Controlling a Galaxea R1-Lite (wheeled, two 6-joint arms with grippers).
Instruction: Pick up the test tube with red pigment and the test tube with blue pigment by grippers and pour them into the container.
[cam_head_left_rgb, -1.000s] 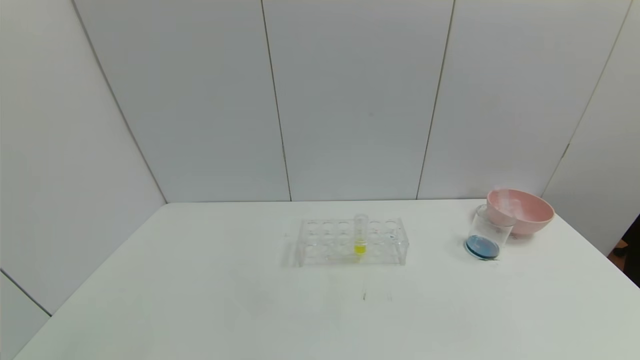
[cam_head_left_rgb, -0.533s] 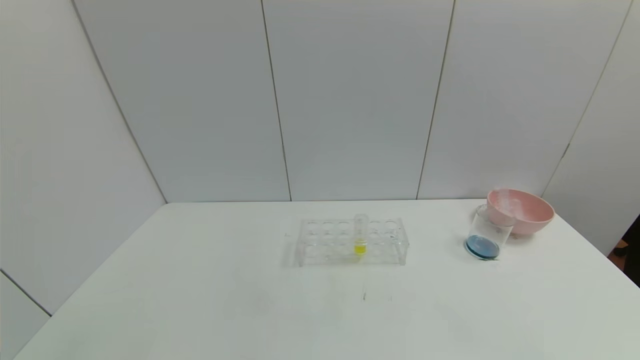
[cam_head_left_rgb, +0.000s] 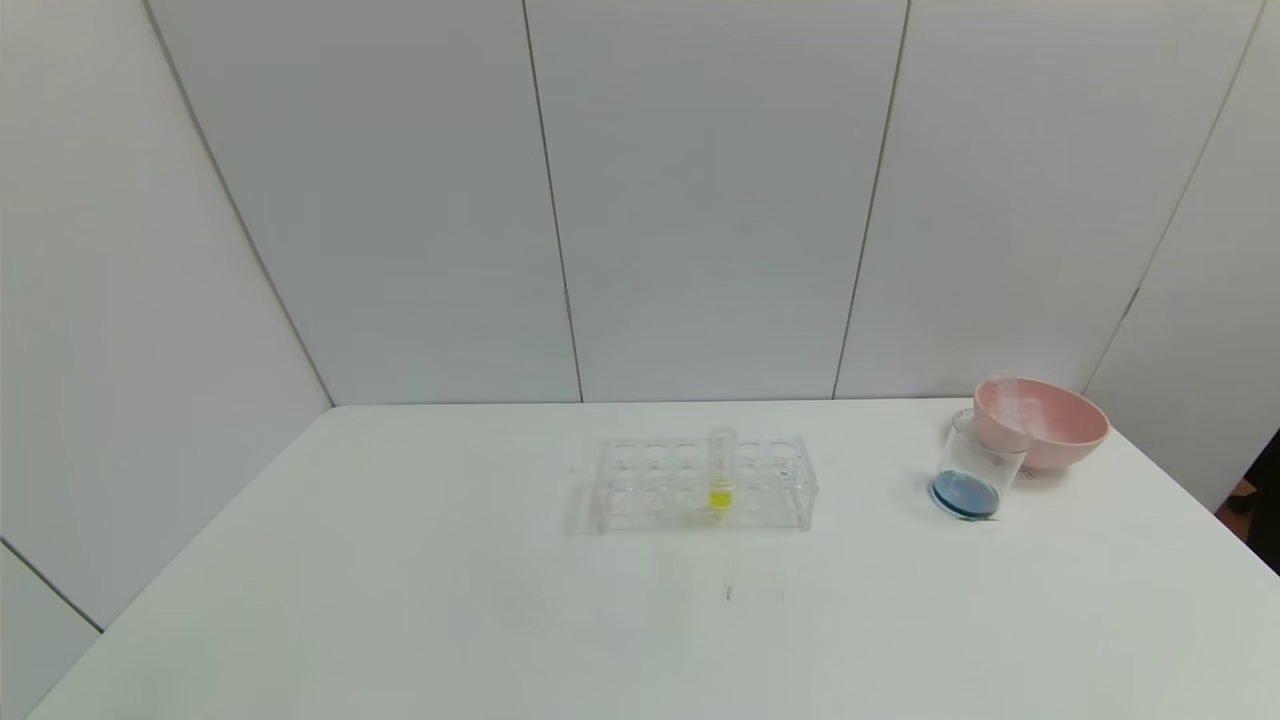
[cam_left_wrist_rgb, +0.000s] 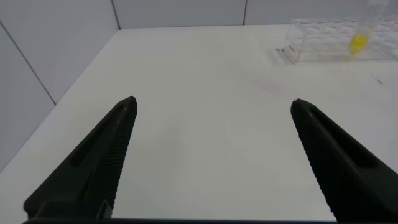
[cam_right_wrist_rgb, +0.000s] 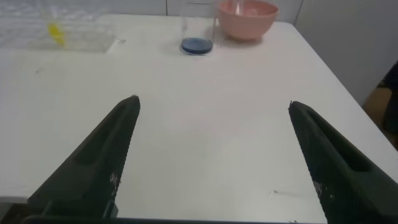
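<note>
The container (cam_head_left_rgb: 978, 462) is a clear beaker at the right of the table, with a shallow layer of blue liquid in its bottom; it also shows in the right wrist view (cam_right_wrist_rgb: 198, 26). The test tube with red pigment and the test tube with blue pigment are out of view. My left gripper (cam_left_wrist_rgb: 212, 101) hangs open over bare table at the near left, nothing between its fingers. My right gripper (cam_right_wrist_rgb: 212, 101) is open too, over bare table at the near right, well short of the beaker. Neither arm shows in the head view.
A clear many-holed rack (cam_head_left_rgb: 705, 482) stands mid-table with one tube of yellow liquid (cam_head_left_rgb: 721, 472) upright in it. A pink bowl (cam_head_left_rgb: 1050, 425) sits right behind the beaker, touching it. White walls close the back and sides; the table's right edge runs near the bowl.
</note>
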